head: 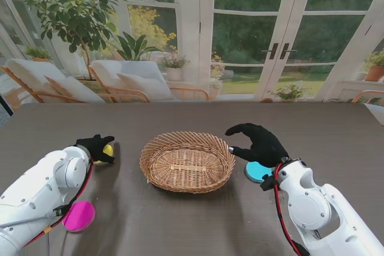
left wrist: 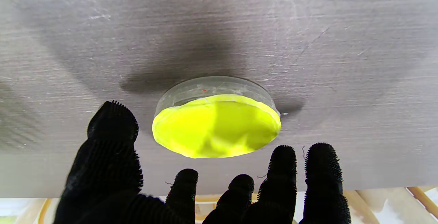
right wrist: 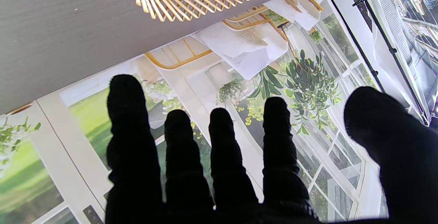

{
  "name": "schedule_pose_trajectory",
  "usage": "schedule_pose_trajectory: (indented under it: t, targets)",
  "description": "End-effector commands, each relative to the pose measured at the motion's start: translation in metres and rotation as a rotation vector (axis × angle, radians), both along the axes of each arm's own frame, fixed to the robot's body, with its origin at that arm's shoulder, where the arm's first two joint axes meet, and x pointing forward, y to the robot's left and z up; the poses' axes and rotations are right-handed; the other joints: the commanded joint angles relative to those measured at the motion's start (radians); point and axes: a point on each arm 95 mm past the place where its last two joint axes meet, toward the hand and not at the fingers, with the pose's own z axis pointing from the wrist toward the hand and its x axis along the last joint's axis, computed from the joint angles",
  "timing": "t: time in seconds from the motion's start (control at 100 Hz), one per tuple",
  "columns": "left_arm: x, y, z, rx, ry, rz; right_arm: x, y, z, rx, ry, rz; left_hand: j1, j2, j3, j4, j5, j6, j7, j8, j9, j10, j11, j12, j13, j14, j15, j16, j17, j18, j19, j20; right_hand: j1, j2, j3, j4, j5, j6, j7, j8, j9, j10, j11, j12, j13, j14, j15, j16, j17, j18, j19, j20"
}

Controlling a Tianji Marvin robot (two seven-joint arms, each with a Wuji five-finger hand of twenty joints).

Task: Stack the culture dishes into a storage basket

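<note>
While the magenta dish (head: 79, 216) lies nearest on the dark table (head: 180, 226), by the left forearm, the blue dish (head: 256, 172) sits farther back on the right, partly hidden under the right wrist. Between the arms stands the wicker basket (head: 187, 161), nothing visible inside it. The left hand (head: 96, 147) hovers over the yellow dish (left wrist: 216, 124), left of the basket, fingers (left wrist: 113, 138) spread and not touching it, while the right hand (head: 258, 143) hangs beside the basket's right rim, fingers (right wrist: 126, 114) splayed and holding nothing.
</note>
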Motion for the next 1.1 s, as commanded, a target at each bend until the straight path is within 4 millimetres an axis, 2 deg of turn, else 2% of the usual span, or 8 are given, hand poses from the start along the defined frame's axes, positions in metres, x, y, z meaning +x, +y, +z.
schedule_pose_trajectory:
  t: [0.0, 0.11, 0.24, 0.38, 0.54, 0.63, 0.8, 1.09]
  targets:
    - [0.004, 0.000, 0.000, -0.005, 0.014, 0.009, -0.002, 0.002, -0.004, -0.009, 0.017, 0.009, -0.008, -0.023, 0.010, 0.031, -0.033, -0.024, -0.015, -0.007, -0.015, 0.023, -0.004, -0.008, 0.024, 0.020, 0.035, 0.035, 0.002, 0.044, 0.060, 0.029, -0.004, 0.015, 0.059, 0.003, 0.008, -0.013, -0.007, -0.011, 0.019, 0.006, 0.014, 0.002, 0.006, -0.005, 0.008, 0.006, -0.427, 0.002, -0.037, 0.030]
    - [0.006, 0.000, -0.002, 0.009, 0.033, 0.014, -0.002, 0.001, -0.004, -0.010, 0.019, 0.009, -0.006, -0.029, 0.013, 0.031, -0.036, -0.034, -0.017, -0.008, -0.009, 0.027, -0.002, -0.006, 0.042, 0.023, 0.079, 0.073, 0.017, 0.042, 0.130, 0.053, -0.005, 0.014, 0.059, 0.003, 0.009, -0.013, -0.007, -0.011, 0.020, 0.006, 0.015, 0.002, 0.008, -0.005, 0.009, 0.007, -0.427, 0.003, -0.037, 0.030]
    - [0.007, 0.000, -0.007, 0.015, 0.057, 0.025, -0.002, 0.001, -0.005, -0.010, 0.020, 0.010, 0.002, -0.038, 0.028, 0.028, -0.033, -0.049, -0.018, -0.009, 0.010, 0.038, 0.003, 0.005, 0.074, 0.014, 0.192, 0.175, 0.052, 0.013, 0.290, 0.119, -0.005, 0.015, 0.059, 0.003, 0.011, -0.014, -0.007, -0.011, 0.020, 0.006, 0.014, 0.002, 0.008, -0.005, 0.009, 0.007, -0.427, 0.002, -0.038, 0.030]
    - [0.006, 0.001, -0.013, 0.016, 0.082, 0.033, -0.002, 0.002, -0.005, -0.009, 0.024, 0.013, 0.013, -0.055, 0.055, 0.023, -0.008, -0.049, -0.010, -0.011, 0.048, 0.070, 0.015, 0.028, 0.125, -0.038, 0.451, 0.379, 0.158, -0.070, 0.572, 0.221, -0.005, 0.015, 0.058, 0.002, 0.012, -0.014, -0.007, -0.011, 0.019, 0.007, 0.014, 0.002, 0.009, -0.005, 0.009, 0.007, -0.428, 0.001, -0.038, 0.031]
    - [0.003, 0.002, -0.018, 0.014, 0.093, 0.054, -0.003, 0.002, -0.006, -0.009, 0.027, 0.015, 0.021, -0.097, 0.152, 0.016, 0.005, -0.042, -0.003, -0.012, 0.165, 0.111, 0.053, 0.092, 0.234, -0.110, 0.701, 0.500, 0.337, -0.127, 0.798, 0.233, -0.005, 0.014, 0.059, 0.002, 0.013, -0.015, -0.007, -0.011, 0.021, 0.005, 0.014, 0.002, 0.009, -0.005, 0.009, 0.007, -0.428, 0.002, -0.039, 0.031]
    - [0.001, 0.003, -0.020, 0.019, 0.090, 0.058, -0.003, 0.002, -0.006, -0.009, 0.029, 0.017, 0.004, -0.121, 0.232, 0.007, 0.019, -0.041, 0.005, -0.008, 0.209, 0.114, 0.072, 0.136, 0.286, -0.154, 0.799, 0.531, 0.414, -0.156, 0.875, 0.225, -0.005, 0.014, 0.059, 0.002, 0.014, -0.015, -0.008, -0.011, 0.020, 0.005, 0.014, 0.002, 0.009, -0.005, 0.009, 0.007, -0.427, 0.002, -0.038, 0.031]
    - [-0.002, 0.003, -0.023, 0.035, 0.078, 0.063, -0.003, 0.003, -0.007, -0.011, 0.032, 0.020, 0.004, -0.176, 0.405, -0.009, 0.070, -0.048, 0.045, 0.033, 0.320, 0.094, 0.129, 0.257, 0.423, -0.245, 0.972, 0.539, 0.554, -0.199, 1.013, 0.126, -0.005, 0.013, 0.059, 0.002, 0.016, -0.016, -0.008, -0.011, 0.020, 0.005, 0.014, 0.002, 0.009, -0.005, 0.010, 0.007, -0.426, 0.002, -0.038, 0.032]
    - [-0.004, 0.003, -0.030, 0.075, 0.092, 0.057, -0.003, 0.003, -0.008, -0.009, 0.034, 0.023, 0.027, -0.201, 0.520, -0.014, 0.172, -0.055, 0.190, 0.234, 0.442, 0.032, 0.209, 0.375, 0.555, -0.303, 1.043, 0.500, 0.663, -0.233, 1.114, 0.007, -0.005, 0.013, 0.059, 0.002, 0.018, -0.015, -0.008, -0.011, 0.020, 0.005, 0.015, 0.003, 0.014, -0.004, 0.015, 0.009, -0.425, 0.003, -0.038, 0.033]
